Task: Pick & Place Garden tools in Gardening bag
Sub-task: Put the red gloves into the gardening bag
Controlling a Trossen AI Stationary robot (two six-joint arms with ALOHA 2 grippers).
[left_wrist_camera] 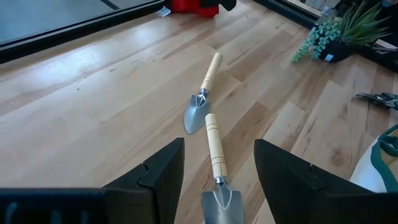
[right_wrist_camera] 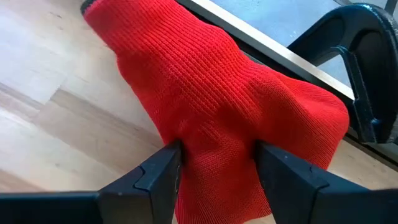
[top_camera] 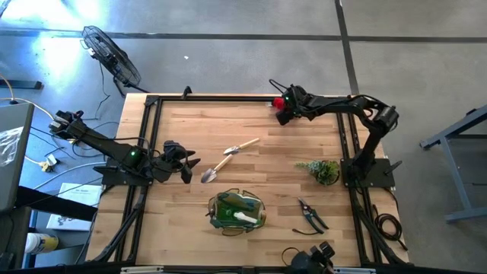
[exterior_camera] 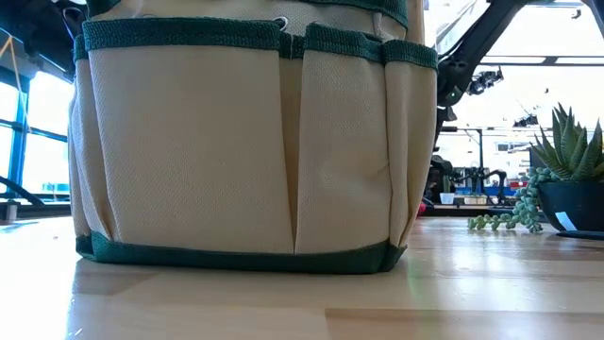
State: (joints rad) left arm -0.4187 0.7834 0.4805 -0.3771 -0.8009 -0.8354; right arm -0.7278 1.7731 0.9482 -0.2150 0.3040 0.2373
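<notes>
Two trowels [top_camera: 230, 159]: tabletop [top_camera: 289, 137] centre, end to end
Right tool [top_camera: 283, 104]: 12 o'clock edge, closing on red glove [right_wrist_camera: 217, 106]
Left tool [top_camera: 185, 162]: 9 o'clock, fingers apart
Bag [top_camera: 237, 211]: 6 o'clock

1. A robotics lab or workshop: a butcher-block wooden table [top_camera: 251, 175] sits in a black metal frame [top_camera: 148, 137] on a grey concrete floor [top_camera: 228, 46].
2. A floor fan [top_camera: 110, 55] and loose cables [top_camera: 30, 156] lie beside it.
3. Large windows [exterior_camera: 24, 123] show behind.
</notes>
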